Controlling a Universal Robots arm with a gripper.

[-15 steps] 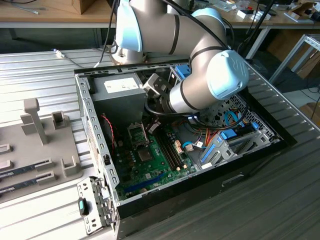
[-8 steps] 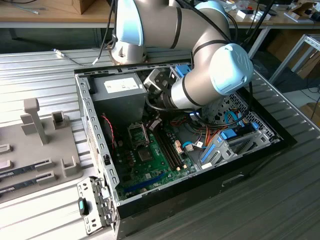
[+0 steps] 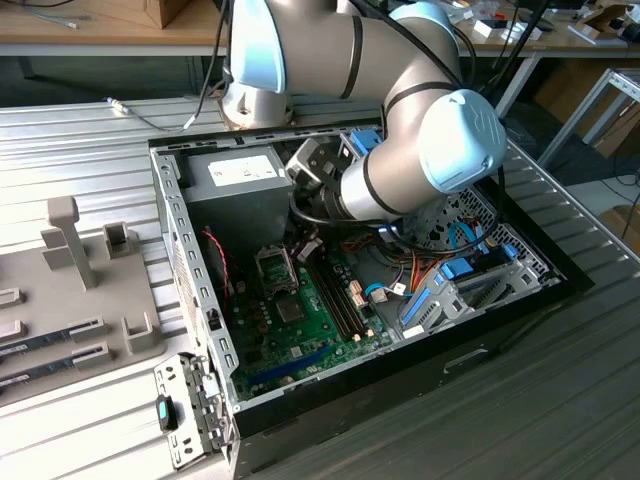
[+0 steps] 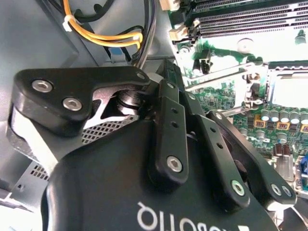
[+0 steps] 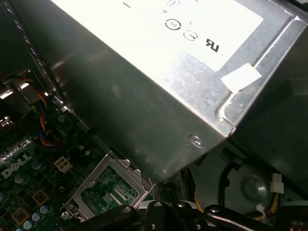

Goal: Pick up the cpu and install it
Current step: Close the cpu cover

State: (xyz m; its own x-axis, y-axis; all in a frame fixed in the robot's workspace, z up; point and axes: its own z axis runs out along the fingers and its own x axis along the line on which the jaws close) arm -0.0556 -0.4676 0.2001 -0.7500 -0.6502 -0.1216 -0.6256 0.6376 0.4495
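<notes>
My gripper hangs inside the open computer case, close beside the grey power-supply box, whose side looms large in the first wrist view. The cpu is hidden from me. Just below the gripper on the green motherboard lies the silver metal socket frame. In the first wrist view the socket frame surrounds a green area, with the gripper's black linkage next to it. The second wrist view has the socket beyond the gripper's black body.
Long memory slots run beside the socket. Orange and blue cables and a grey drive cage take up the case at the exterior view's right. A grey fixture tray with upright posts sits outside the case on the exterior view's left.
</notes>
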